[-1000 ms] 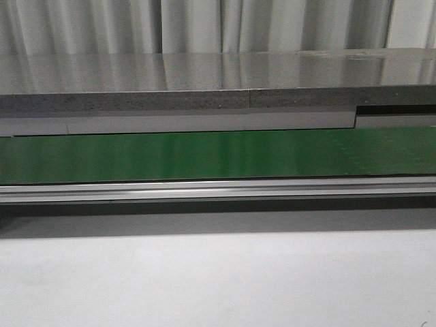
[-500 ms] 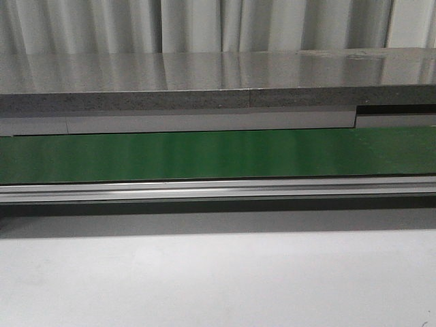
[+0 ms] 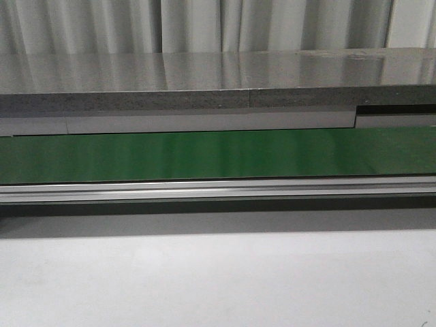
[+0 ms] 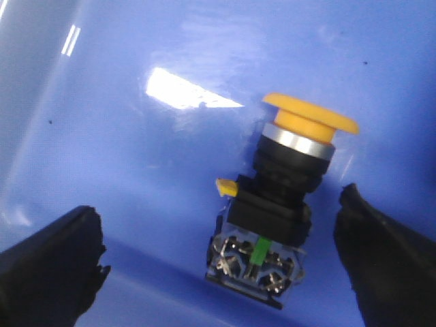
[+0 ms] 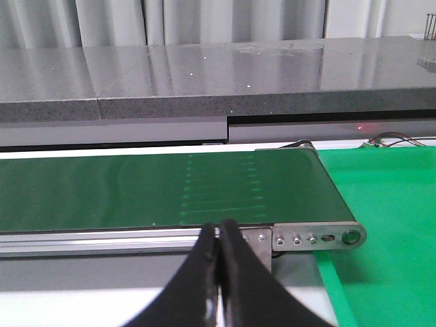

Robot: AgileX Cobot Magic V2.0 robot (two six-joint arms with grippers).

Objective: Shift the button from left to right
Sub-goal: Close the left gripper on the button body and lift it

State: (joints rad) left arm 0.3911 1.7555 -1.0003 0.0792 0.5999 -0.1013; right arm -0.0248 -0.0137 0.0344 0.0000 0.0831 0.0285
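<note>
The button (image 4: 283,197), with a round yellow mushroom cap, a silver ring and a dark blocky body with metal contacts, lies on its side on a blue surface (image 4: 122,157) in the left wrist view. My left gripper (image 4: 221,255) is open, its two black fingers wide apart with the button between them and nearer one finger (image 4: 381,259), not touching. My right gripper (image 5: 218,235) is shut and empty, its fingertips pressed together in front of the green conveyor belt (image 5: 157,194). Neither gripper nor the button shows in the front view.
The green conveyor belt (image 3: 218,155) with its aluminium rail (image 3: 218,189) runs across the front view, a grey stone counter (image 3: 218,85) behind it. The belt's end roller (image 5: 320,238) and a bright green mat (image 5: 388,231) show in the right wrist view.
</note>
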